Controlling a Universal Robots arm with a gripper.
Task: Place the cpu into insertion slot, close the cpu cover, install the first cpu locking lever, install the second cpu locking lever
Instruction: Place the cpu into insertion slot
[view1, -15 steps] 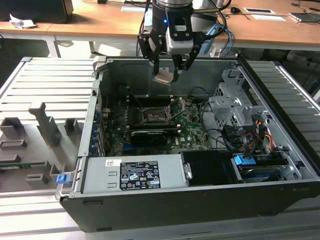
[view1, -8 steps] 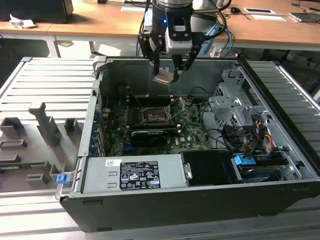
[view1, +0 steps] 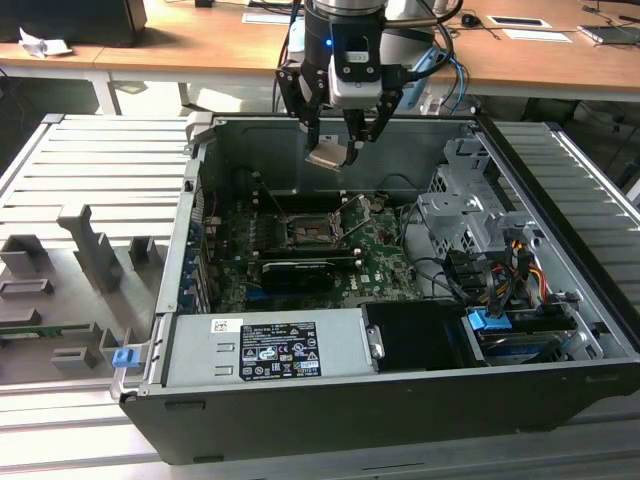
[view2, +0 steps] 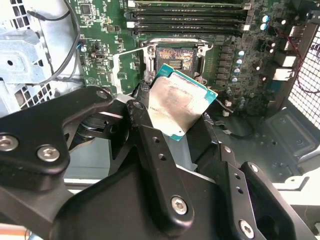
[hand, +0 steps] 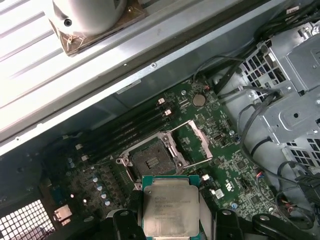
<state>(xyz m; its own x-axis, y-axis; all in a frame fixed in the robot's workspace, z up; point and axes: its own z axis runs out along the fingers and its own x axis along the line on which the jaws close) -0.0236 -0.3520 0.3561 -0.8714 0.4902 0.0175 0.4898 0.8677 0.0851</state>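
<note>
Right now the cpu (view2: 181, 102) is pinched between the fingers of the gripper (view1: 333, 150), held high above the empty insertion slot (hand: 150, 161); the cpu cover (hand: 204, 142) stands open, so nothing is installed yet.

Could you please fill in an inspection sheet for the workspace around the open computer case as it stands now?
Surface: ribbed grey table carrying the open computer case.
Job's things: cpu held in the air above the board; insertion slot empty; cpu cover swung open beside it.
Clutter: grey fixtures on the table at the exterior view's left.
Grippers: gripper over the case, jaws shut on the cpu.
Cables: bundle inside the case at the exterior view's right, apart from the slot.
Surroundings: wooden desks behind, with papers.
</note>
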